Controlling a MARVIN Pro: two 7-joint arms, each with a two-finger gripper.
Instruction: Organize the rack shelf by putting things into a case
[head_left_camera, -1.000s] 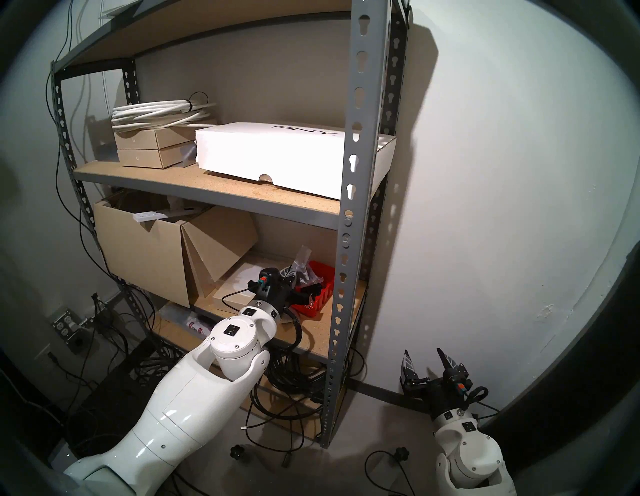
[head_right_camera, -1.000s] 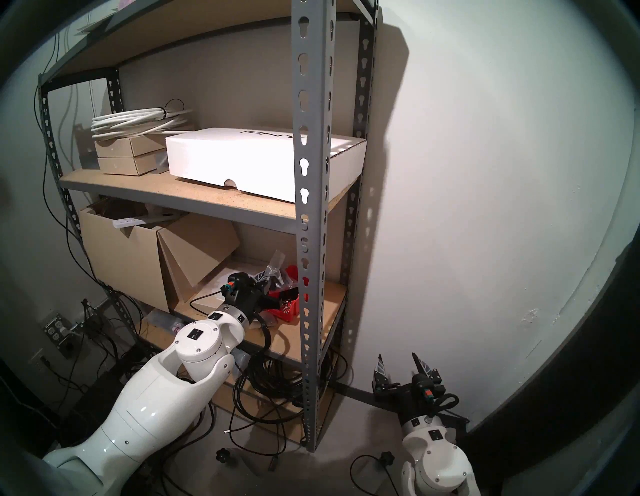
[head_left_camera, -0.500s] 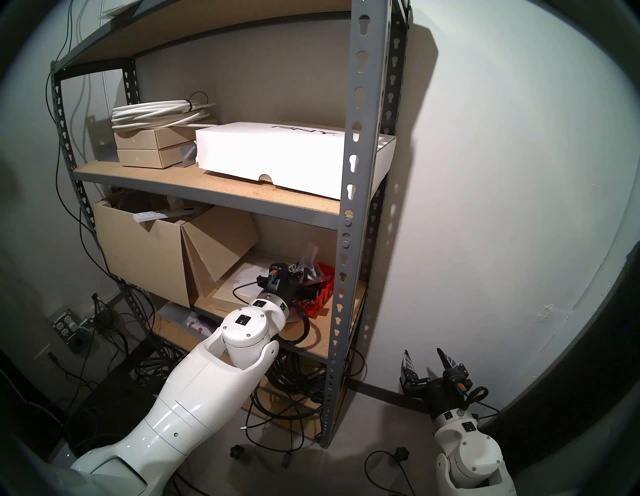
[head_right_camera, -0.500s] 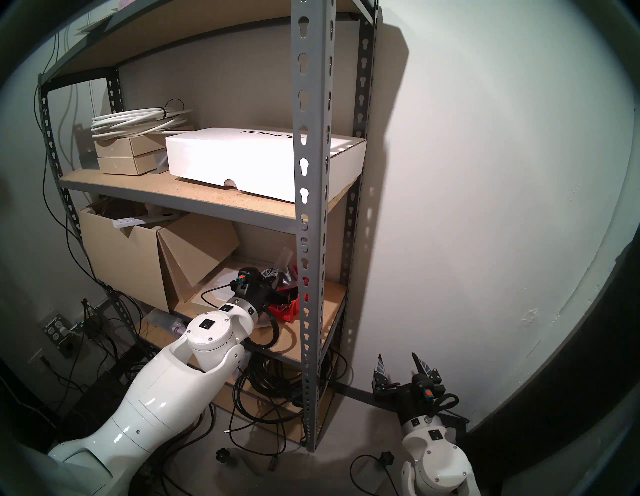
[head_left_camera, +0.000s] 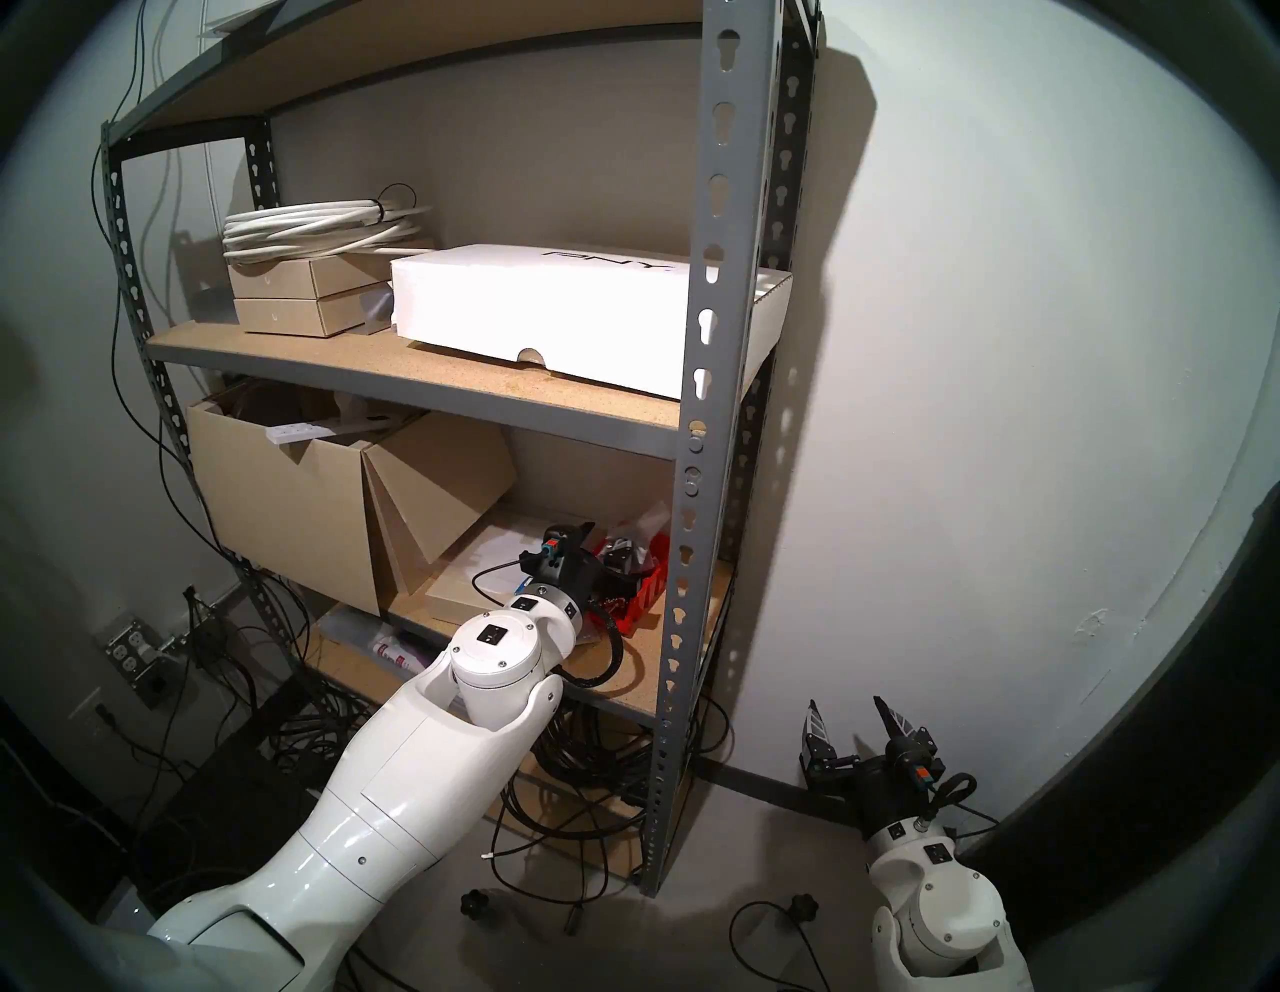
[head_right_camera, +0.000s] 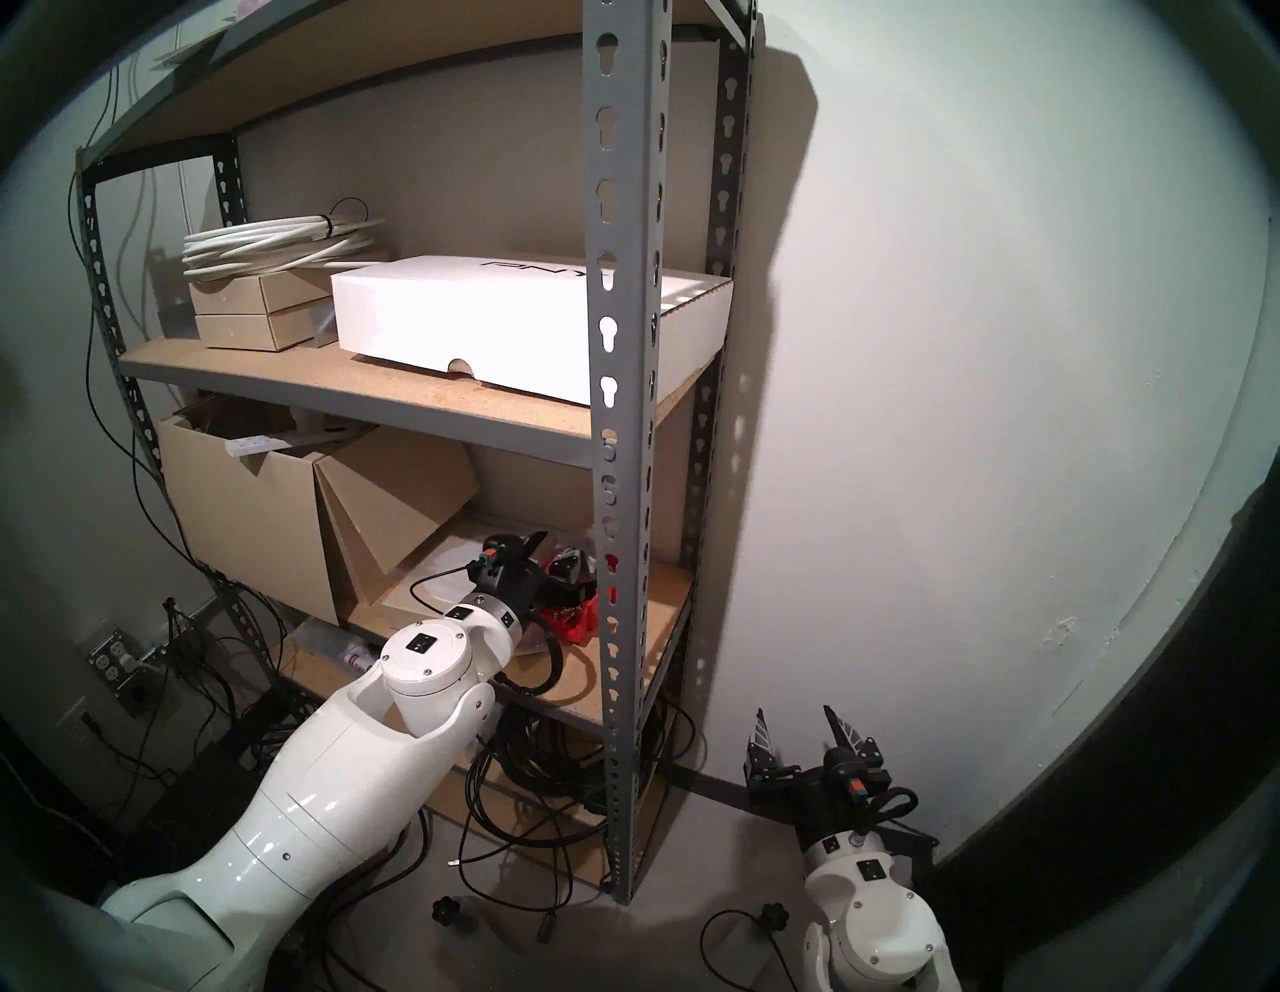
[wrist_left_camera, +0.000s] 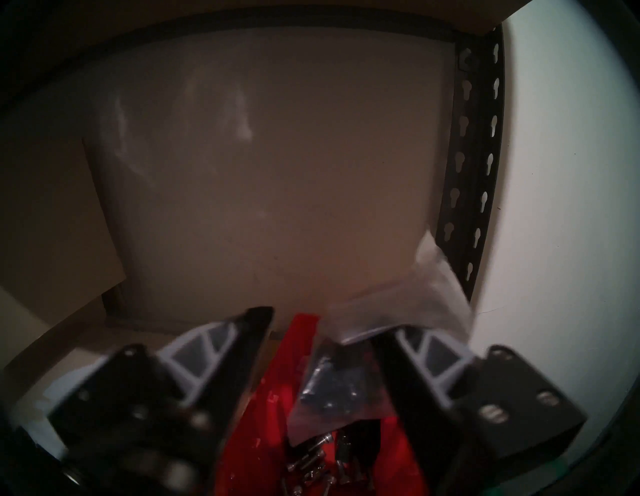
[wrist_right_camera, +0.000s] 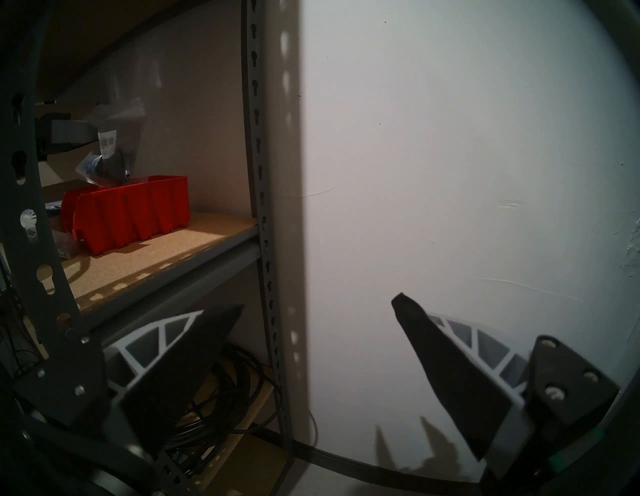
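The red case (head_left_camera: 647, 597) (wrist_right_camera: 138, 211) stands on the tan rack shelf (head_left_camera: 637, 672) (wrist_right_camera: 156, 256), near its right end. A clear bag of small metal parts (head_left_camera: 634, 547) (wrist_left_camera: 336, 384) (wrist_right_camera: 114, 152) stands in the case, its top sticking out above the rim. My left gripper (head_left_camera: 609, 554) (wrist_left_camera: 322, 324) is over the case, open, with the bag leaning on the right finger (wrist_left_camera: 408, 350). Loose screws lie on the case floor (wrist_left_camera: 311, 457). My right gripper (head_left_camera: 845, 703) (wrist_right_camera: 318, 301) hangs open and empty, low beside the rack near the wall.
A large brown cardboard box (head_left_camera: 284, 506) with an open flap and a flat tan box (head_left_camera: 478, 575) sit left of the case. The grey front upright (head_left_camera: 692, 554) stands just right of it. Black cables (head_left_camera: 589, 762) fill the level below. A white box (head_left_camera: 540, 312) lies on the shelf above.
My left gripper moved right over the case and its jaws parted. The bag sank lower into the case and tipped right. The right arm stayed still.
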